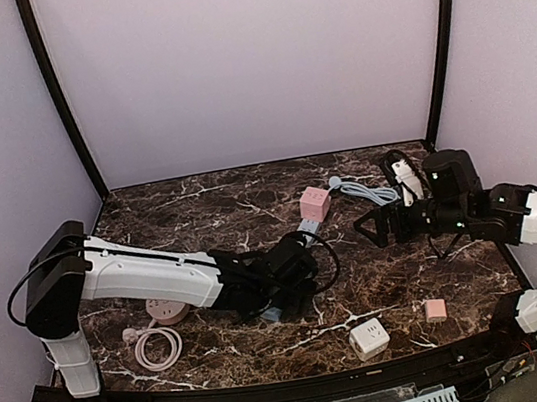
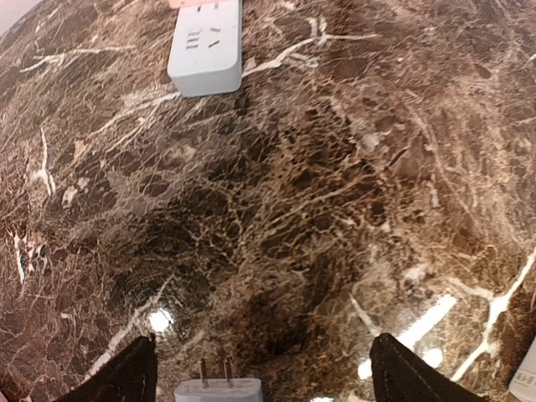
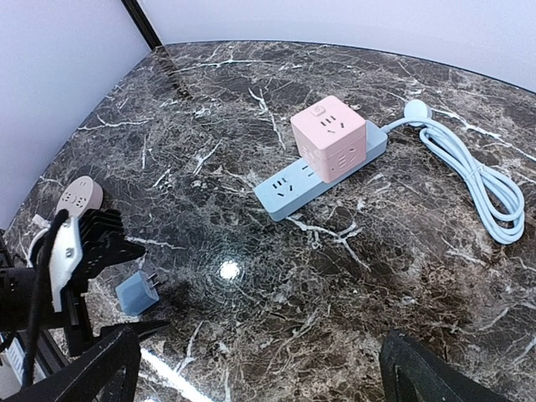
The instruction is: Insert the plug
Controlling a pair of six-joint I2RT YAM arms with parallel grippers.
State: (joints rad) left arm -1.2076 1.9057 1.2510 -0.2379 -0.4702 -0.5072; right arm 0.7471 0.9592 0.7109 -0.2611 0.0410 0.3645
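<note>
A small blue plug (image 2: 218, 389) with two prongs lies on the marble table between my left gripper's (image 2: 261, 377) wide-open fingers, nearer the left finger, untouched. It also shows in the top view (image 1: 275, 311) and the right wrist view (image 3: 138, 293). The blue power strip (image 1: 305, 228) lies ahead of the left gripper (image 1: 296, 263), with a pink cube socket (image 1: 314, 202) on its far end; its free sockets show in the left wrist view (image 2: 205, 46) and the right wrist view (image 3: 293, 184). My right gripper (image 1: 379, 228) is open and empty, right of the strip.
A white cube socket (image 1: 369, 338) and a small pink adapter (image 1: 434, 310) lie near the front edge. A pink round socket (image 1: 169, 310) with a coiled white cable (image 1: 157, 347) lies at the left. A light blue cable (image 1: 368, 191) lies at the back right.
</note>
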